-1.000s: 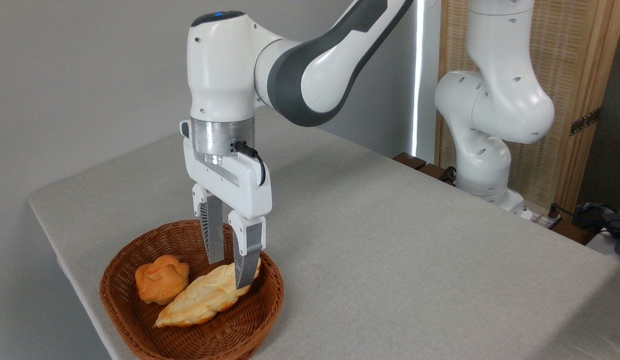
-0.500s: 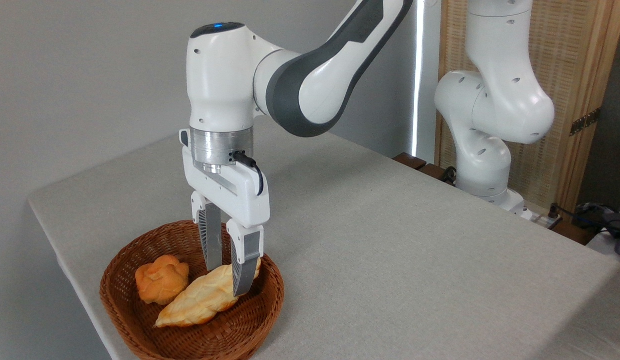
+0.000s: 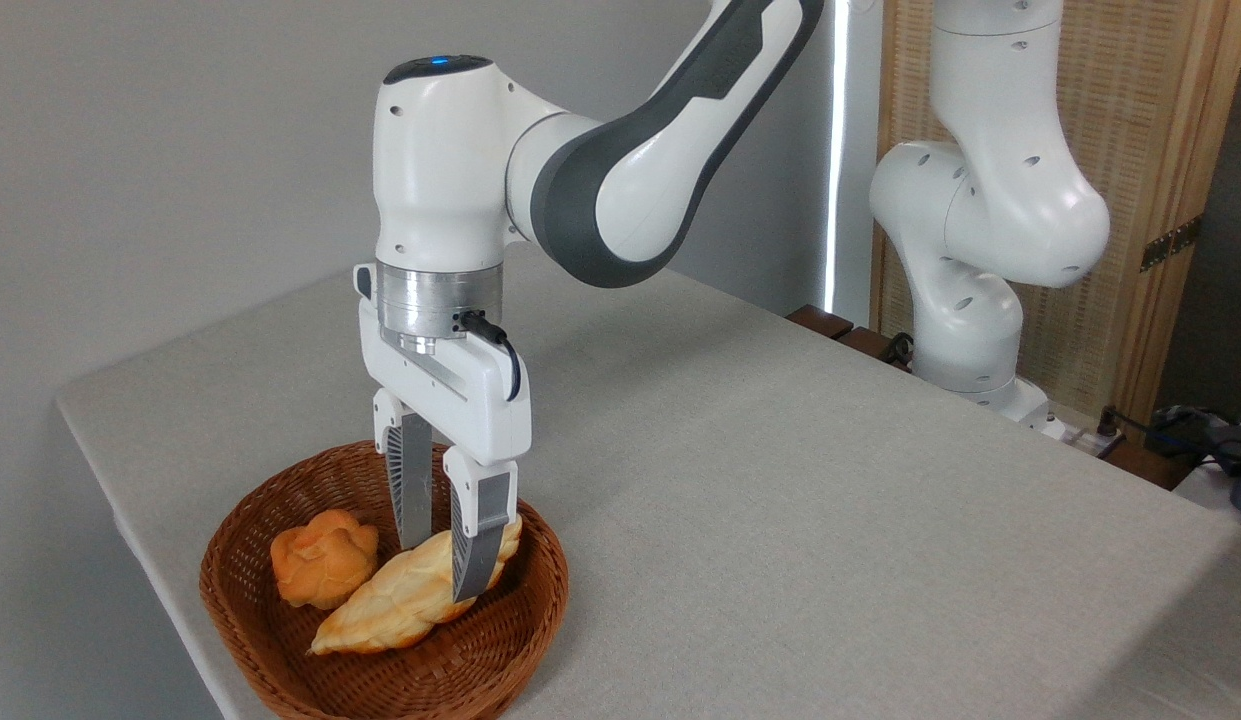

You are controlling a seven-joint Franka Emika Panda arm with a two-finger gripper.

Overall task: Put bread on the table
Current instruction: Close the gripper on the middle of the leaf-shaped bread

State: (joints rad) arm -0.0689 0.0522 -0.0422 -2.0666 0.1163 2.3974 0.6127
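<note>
The bread (image 3: 395,603), a long pale golden braided loaf, lies slanted inside the brown wicker basket (image 3: 248,640) at the table's near left corner. My gripper (image 3: 441,572) points straight down over the loaf's right end. Its two grey fingers (image 3: 477,535) stand apart on either side of that end, one behind the loaf and one in front of it, so the gripper is open. The loaf rests on the basket floor. The table (image 3: 780,500) is a wide light grey surface stretching to the right of the basket.
A small round orange knotted bun (image 3: 323,558) sits in the basket just left of the loaf, touching it. The arm's white base (image 3: 965,330) stands at the table's far right edge, in front of a wooden screen (image 3: 1130,200).
The gripper has come down and shifted slightly left, so its fingers now reach lower around the loaf's right end. The loaf and the bun have not moved.
</note>
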